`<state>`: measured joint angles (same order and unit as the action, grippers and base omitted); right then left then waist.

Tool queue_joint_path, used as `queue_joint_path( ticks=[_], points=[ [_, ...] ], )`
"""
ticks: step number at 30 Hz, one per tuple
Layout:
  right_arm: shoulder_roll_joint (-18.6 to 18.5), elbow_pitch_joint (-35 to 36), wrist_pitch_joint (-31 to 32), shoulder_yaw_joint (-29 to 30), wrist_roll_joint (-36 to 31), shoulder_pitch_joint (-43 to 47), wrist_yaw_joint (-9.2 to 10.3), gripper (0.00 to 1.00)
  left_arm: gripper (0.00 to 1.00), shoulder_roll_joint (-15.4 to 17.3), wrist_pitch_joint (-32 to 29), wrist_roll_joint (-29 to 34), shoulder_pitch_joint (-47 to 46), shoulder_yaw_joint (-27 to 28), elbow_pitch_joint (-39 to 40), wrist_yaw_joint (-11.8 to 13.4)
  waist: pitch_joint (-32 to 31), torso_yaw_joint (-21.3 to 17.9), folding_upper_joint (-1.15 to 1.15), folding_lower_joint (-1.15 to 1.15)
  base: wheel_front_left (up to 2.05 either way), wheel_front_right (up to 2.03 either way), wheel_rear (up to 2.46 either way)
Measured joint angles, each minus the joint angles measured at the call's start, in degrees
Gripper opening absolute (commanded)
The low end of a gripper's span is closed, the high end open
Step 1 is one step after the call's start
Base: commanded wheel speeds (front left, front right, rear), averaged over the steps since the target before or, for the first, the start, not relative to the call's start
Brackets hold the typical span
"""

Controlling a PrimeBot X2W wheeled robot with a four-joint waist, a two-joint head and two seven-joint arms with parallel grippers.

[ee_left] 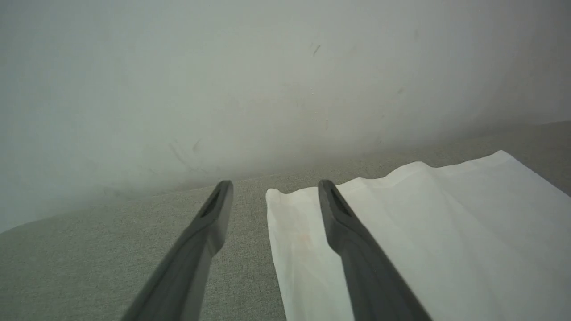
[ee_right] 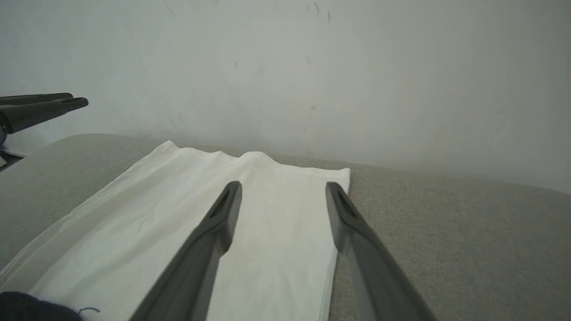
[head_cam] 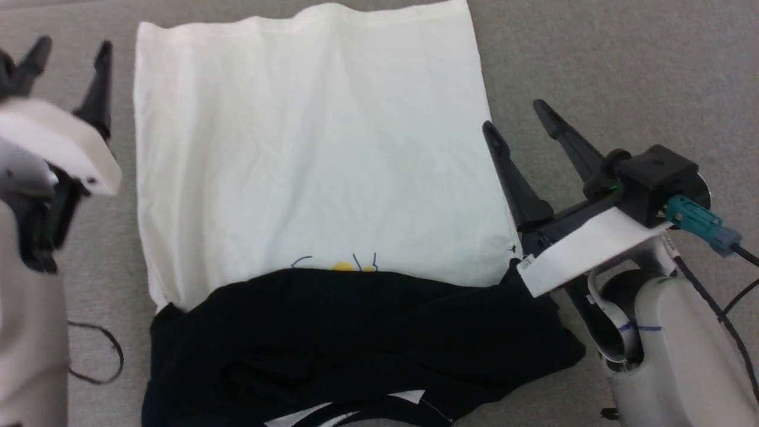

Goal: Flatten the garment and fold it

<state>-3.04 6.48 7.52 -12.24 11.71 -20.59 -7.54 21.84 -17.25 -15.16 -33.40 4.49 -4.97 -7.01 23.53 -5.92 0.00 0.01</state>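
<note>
White garment (head_cam: 314, 154), black sleeves (head_cam: 356, 332) perhaps infolded

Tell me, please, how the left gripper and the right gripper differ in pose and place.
The left gripper is beside the garment's left edge, the right gripper at its right edge. In the head view the left gripper's fingers point nearly straight up, while the right gripper's lean leftward. Both are open and hold nothing.

Garment (head_cam: 314, 148) is thin matt cloth, white body softly creased, black sleeves (head_cam: 356, 332) duller and rumpled; grey surface (head_cam: 622, 59) under it is coarse matt woven fabric; left claw (head_cam: 76, 44) and right claw (head_cam: 513, 115) are smooth dark matt plastic, forearm shell (head_cam: 682, 356) pale semi-gloss plastic; wall (ee_right: 312, 67) matt, scuffed.
</note>
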Motion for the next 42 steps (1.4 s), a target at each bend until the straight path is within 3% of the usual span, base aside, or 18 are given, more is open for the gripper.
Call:
queue_joint_path(
  ticks=[6,14,23,31,32,33,34,35,42],
  points=[
    [0.0,1.9,-1.3,0.7,1.5,0.9,0.00,1.00,1.00,4.0,-15.9,-3.6,-11.2,-0.1,-4.0,0.1,4.4,-2.9,0.00,0.01,0.00,0.00,0.00],
    [0.0,3.1,-2.7,-0.7,3.1,0.9,0.00,1.00,1.00,8.2,-32.8,-3.5,-18.7,1.1,-6.7,6.1,9.0,-7.5,0.00,0.00,0.00,0.00,0.00],
    [0.0,3.6,-4.2,-0.7,4.6,1.0,0.00,1.00,1.00,12.7,-41.4,-1.3,-21.1,1.1,-4.1,8.7,14.0,-10.9,0.00,0.00,0.00,0.00,0.00],
    [0.0,3.2,-5.1,-1.7,5.6,1.0,0.00,1.00,1.00,14.9,-44.3,0.7,-21.9,0.7,-2.8,9.7,16.9,-12.8,0.00,0.00,0.00,0.00,0.00],
    [0.0,3.1,-5.1,-1.8,5.6,0.9,0.00,1.00,0.87,15.3,-44.3,0.8,-22.0,0.6,-2.7,9.7,17.1,-12.9,0.00,-0.01,0.00,0.00,0.00],
    [0.0,2.9,-5.1,-1.8,5.6,0.9,0.00,1.00,0.49,15.7,-44.3,1.0,-22.0,0.6,-2.6,9.7,17.4,-13.0,0.00,-0.01,0.00,0.00,0.00],
    [0.0,2.8,-5.1,-1.8,5.6,0.9,0.00,1.00,0.33,15.9,-44.4,1.0,-22.1,0.6,-2.5,9.7,17.6,-13.1,0.00,-0.01,0.00,0.00,0.00],
    [0.0,2.7,-5.1,-1.8,5.6,0.9,0.00,1.00,0.00,15.9,-44.8,1.0,-22.2,0.6,-2.5,9.7,17.7,-13.2,0.00,-0.01,0.00,0.00,0.00],
    [0.0,2.5,-2.4,-1.3,3.5,-4.1,0.00,1.00,0.00,15.7,-43.7,0.3,-22.5,-0.5,-3.0,8.9,17.7,-12.1,0.00,-0.01,0.00,0.00,0.00]
  ],
)
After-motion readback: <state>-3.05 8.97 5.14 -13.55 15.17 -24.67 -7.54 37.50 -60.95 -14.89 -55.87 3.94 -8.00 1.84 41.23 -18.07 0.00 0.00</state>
